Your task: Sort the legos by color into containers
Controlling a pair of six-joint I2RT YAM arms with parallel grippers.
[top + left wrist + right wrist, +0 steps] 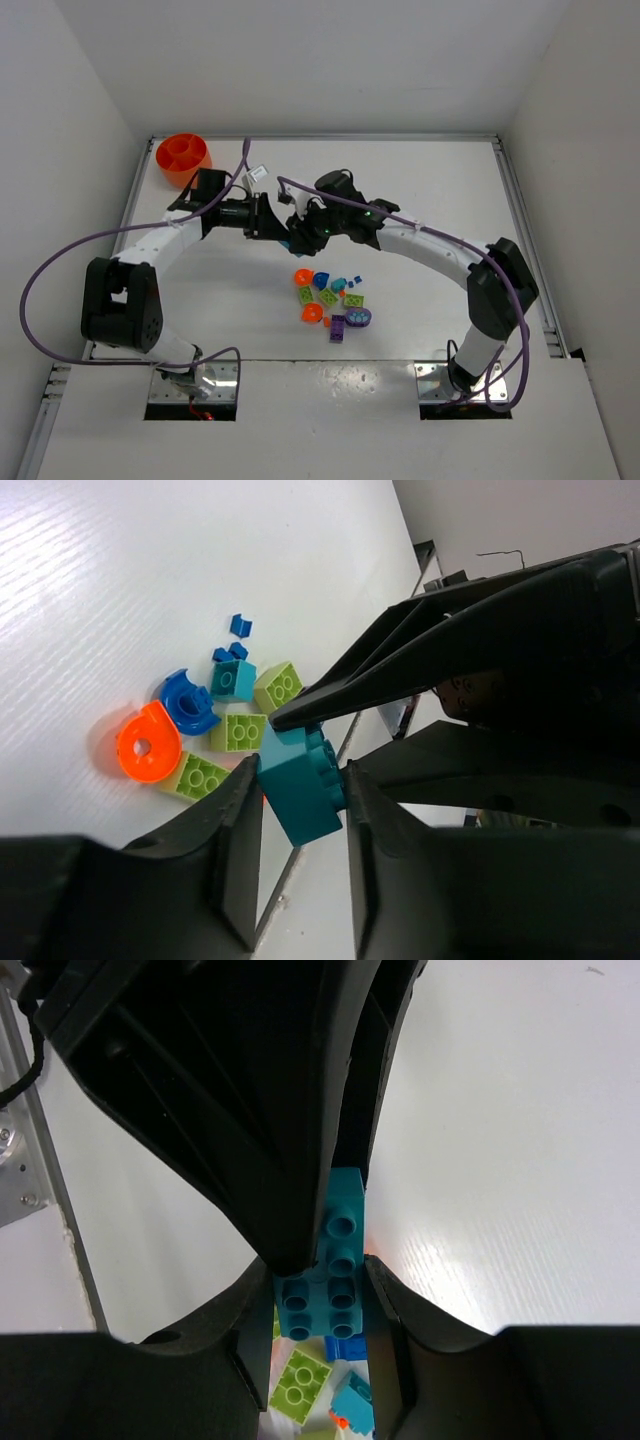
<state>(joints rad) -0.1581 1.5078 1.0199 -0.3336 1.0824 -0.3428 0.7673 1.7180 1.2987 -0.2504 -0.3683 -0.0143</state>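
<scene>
A teal studded brick (300,790) hangs in the air between both grippers, above the table's middle (288,243). My left gripper (300,780) has its fingers pressed on two opposite sides of it. My right gripper (320,1300) flanks the same brick (335,1260) with both fingers touching it. The grippers meet tip to tip in the top view (290,233). The other legos lie in a loose pile (330,300): orange (303,276), blue (321,279), lime (354,300), purple (338,328). The orange divided bowl (183,155) stands at the far left corner.
Purple cables loop from both arms over the table's middle and left side. A raised metal rail (520,240) borders the table on the right, another on the left. The pile lies just in front of the joined grippers.
</scene>
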